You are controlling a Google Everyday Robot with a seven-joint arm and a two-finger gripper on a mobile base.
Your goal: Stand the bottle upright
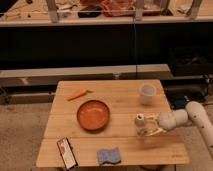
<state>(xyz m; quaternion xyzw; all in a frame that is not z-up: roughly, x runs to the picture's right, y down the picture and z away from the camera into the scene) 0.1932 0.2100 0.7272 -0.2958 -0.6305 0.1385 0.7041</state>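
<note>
Now end effector (shut) on bottle, upright

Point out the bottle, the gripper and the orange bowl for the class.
bottle (140, 123): camera view, its body.
gripper (150, 129): camera view, between its fingertips, beside the bottle.
orange bowl (93, 114): camera view, its inside.
</note>
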